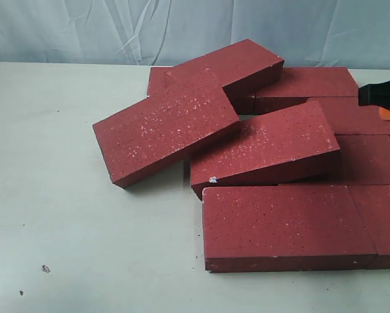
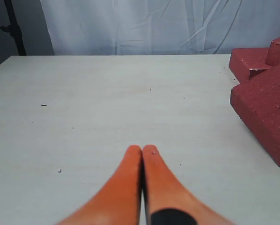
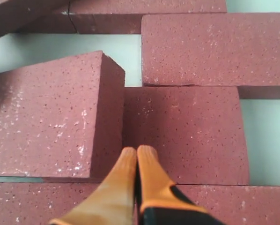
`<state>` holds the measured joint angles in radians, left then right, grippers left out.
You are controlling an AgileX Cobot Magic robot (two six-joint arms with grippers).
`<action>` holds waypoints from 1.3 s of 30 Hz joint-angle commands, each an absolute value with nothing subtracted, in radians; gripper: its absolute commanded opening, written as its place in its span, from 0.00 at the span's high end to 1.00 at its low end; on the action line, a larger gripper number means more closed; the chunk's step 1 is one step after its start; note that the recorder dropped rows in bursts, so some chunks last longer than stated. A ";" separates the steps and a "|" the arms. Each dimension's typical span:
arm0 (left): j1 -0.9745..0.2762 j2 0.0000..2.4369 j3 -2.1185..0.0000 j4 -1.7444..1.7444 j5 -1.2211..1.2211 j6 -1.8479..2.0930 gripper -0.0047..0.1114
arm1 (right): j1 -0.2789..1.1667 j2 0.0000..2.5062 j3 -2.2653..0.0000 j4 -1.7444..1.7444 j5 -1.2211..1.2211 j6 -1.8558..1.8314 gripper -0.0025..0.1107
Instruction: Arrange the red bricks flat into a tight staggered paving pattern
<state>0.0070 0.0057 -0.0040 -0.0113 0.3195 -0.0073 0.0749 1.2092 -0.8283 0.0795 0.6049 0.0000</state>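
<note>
**Ana:** Where are the red bricks [image 1: 273,150]?

**Ben:** In a loose heap on the pale table [image 1: 64,215], not laid as paving. Take the tilted middle brick [image 1: 267,147] as the marker. The end of it nearer the right pincer [image 3: 137,151] is raised. The front brick [image 1: 286,222] lies flat just in front of it, with a second flat one touching that brick's end. The left brick [image 1: 165,130] lies askew with one end on top of the marker. The top brick [image 1: 227,65] lies slanted on others behind it.

**Ana:** And that right pincer?

**Ben:** Its orange fingertips are pressed together and grip nothing. It hangs over a flat brick [image 3: 184,133] that lies partly under the marker's raised end. It does not touch that brick.

**Ana:** And the other arm?

**Ben:** The left pincer [image 2: 142,149] is also closed tip to tip and empty. It is over bare table, well apart from the marker. Only the heap's edge shows in its wrist view.
</note>
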 commanded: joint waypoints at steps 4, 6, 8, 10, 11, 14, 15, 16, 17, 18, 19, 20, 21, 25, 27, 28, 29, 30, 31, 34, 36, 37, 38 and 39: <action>0.008 0.000 0.000 -0.019 0.310 -0.007 0.96 | 0.070 1.345 -0.833 0.080 0.509 -0.007 0.98; 0.008 0.000 0.000 -0.019 0.310 -0.007 0.96 | 0.070 1.374 -0.833 0.080 0.482 -0.007 0.98; 0.008 0.000 0.000 -0.019 0.310 -0.007 0.96 | 0.070 1.400 -0.844 0.094 0.477 -0.007 0.98; 0.008 0.000 0.000 -0.019 0.310 -0.007 0.96 | 0.070 1.430 -0.869 0.094 0.489 -0.007 0.98; 0.008 0.000 0.000 -0.019 0.310 -0.007 0.96 | 0.070 1.446 -0.884 0.094 0.493 -0.007 0.98; 0.008 0.000 0.000 -0.019 0.310 -0.007 0.96 | 0.070 1.521 -0.939 0.087 0.500 -0.009 0.98; 0.008 0.000 0.000 -0.019 0.310 -0.007 0.96 | 0.070 1.542 -0.952 0.087 0.506 -0.009 0.98; 0.008 0.000 0.000 -0.019 0.310 -0.007 0.96 | 0.070 1.559 -0.963 0.087 0.513 -0.011 0.98; 0.008 0.000 0.000 -0.019 0.310 -0.007 0.96 | 0.072 1.580 -0.977 0.087 0.522 -0.017 0.98; 0.008 0.000 0.000 -0.019 0.310 -0.007 0.96 | 0.072 1.599 -0.990 0.087 0.526 -0.026 0.98; 0.008 0.000 0.000 -0.019 0.310 -0.007 0.96 | 0.073 1.631 -1.016 0.113 0.537 -0.049 0.98; 0.008 0.000 0.000 -0.019 0.310 -0.007 0.96 | 0.081 1.646 -1.029 0.122 0.545 -0.065 0.98; 0.008 0.000 0.000 -0.019 0.310 -0.007 0.96 | 0.101 1.676 -1.053 0.130 0.560 -0.094 0.98; 0.008 0.000 0.000 -0.019 0.310 -0.007 0.96 | 0.219 1.753 -1.116 0.144 0.568 -0.107 0.98; 0.008 0.000 0.000 -0.019 0.310 -0.007 0.96 | 0.281 1.790 -1.143 0.146 0.559 -0.107 0.98; 0.008 0.000 0.000 -0.019 0.310 -0.007 0.96 | 0.312 1.808 -1.160 0.161 0.556 -0.107 0.98; 0.008 0.000 0.000 -0.019 0.310 -0.007 0.96 | 0.336 1.825 -1.173 0.171 0.547 -0.107 0.98; 0.008 0.000 0.000 -0.017 0.308 -0.007 0.96 | 0.363 1.843 -1.184 0.173 0.528 -0.107 0.98; 0.008 0.000 0.000 -0.017 0.308 -0.007 0.96 | 0.375 1.849 -1.191 0.179 0.520 -0.107 0.98; 0.008 0.000 0.000 -0.015 0.308 -0.007 0.96 | 0.416 1.872 -1.211 0.196 0.499 -0.107 0.98; 0.008 0.000 0.000 -0.015 0.308 -0.007 0.96 | 0.439 1.888 -1.225 0.196 0.497 -0.107 0.98; 0.008 0.000 0.000 -0.015 0.308 -0.007 0.96 | 0.444 1.893 -1.231 0.196 0.497 -0.107 0.98; 0.008 0.000 0.000 -0.015 0.308 -0.007 0.96 | 0.453 1.897 -1.236 0.196 0.499 -0.107 0.98; 0.008 0.000 0.000 -0.015 0.308 -0.007 0.96 | 0.460 1.898 -1.242 0.196 0.496 -0.107 0.98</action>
<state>0.0070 0.0057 -0.0040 -0.0113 0.3195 -0.0073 0.4452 1.8924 -1.2254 0.1948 0.5083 -0.0996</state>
